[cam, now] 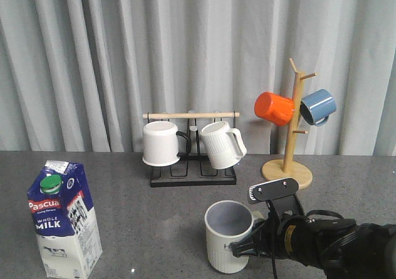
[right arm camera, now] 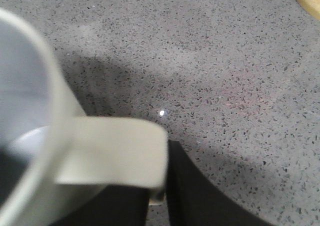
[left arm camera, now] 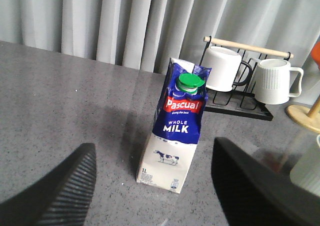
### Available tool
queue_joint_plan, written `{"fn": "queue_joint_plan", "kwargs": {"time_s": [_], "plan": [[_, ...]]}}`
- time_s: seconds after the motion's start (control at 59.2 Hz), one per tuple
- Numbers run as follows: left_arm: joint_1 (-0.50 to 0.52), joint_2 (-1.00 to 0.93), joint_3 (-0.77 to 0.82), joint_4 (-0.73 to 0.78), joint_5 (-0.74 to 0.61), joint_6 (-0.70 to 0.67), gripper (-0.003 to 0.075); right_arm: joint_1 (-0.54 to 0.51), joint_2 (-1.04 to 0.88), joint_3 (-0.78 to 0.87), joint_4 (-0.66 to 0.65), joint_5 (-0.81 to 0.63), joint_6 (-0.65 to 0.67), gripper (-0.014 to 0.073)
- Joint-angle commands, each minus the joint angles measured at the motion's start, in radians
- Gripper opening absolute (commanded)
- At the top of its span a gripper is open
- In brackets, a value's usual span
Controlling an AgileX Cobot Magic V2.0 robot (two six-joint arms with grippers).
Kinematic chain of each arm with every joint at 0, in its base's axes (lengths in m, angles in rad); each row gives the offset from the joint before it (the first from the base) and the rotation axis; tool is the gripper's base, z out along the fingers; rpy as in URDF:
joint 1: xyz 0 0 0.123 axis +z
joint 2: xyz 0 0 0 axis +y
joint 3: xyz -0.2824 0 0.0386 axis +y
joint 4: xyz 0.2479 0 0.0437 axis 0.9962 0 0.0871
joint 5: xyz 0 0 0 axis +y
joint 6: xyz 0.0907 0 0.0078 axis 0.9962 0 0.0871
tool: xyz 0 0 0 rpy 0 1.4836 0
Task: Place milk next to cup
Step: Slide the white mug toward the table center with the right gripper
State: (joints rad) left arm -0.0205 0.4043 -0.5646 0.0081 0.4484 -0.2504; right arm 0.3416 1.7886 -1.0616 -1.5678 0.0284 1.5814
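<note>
Front view gives me the milk (cam: 62,220) upright at the counter's (cam: 154,223) front-left corner, the cup (cam: 229,236) near the front edge; my right end effector (cam: 250,245) pinches its handle, left end effector (left arm camera: 155,196) spread wide.

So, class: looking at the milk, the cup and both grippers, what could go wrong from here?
1. The milk is tall and narrow; if the open left gripper closes off-centre it could tip it.
2. The right gripper sits at the cup handle; pulling away carelessly might drag the cup.
3. Carried across, the milk could knock the cup.
</note>
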Motion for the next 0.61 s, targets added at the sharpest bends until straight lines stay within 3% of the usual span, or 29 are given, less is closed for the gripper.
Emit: {"fn": "queue_joint_plan", "kwargs": {"time_s": [0.0,0.253,0.591], "plan": [[-0.001,0.012,-0.031,-0.008,-0.058,-0.001,0.0482,-0.001,-0.045,-0.033,-0.002,-0.001,-0.01,0.0151],[-0.001,0.012,-0.031,-0.008,-0.038,-0.001,0.0482,-0.001,-0.046,-0.033,0.005,-0.012,0.009,0.0304],[-0.001,0.012,-0.031,-0.008,-0.034,-0.001,0.0482,-0.001,-0.118,-0.033,0.001,-0.057,0.042,0.0317]]}}
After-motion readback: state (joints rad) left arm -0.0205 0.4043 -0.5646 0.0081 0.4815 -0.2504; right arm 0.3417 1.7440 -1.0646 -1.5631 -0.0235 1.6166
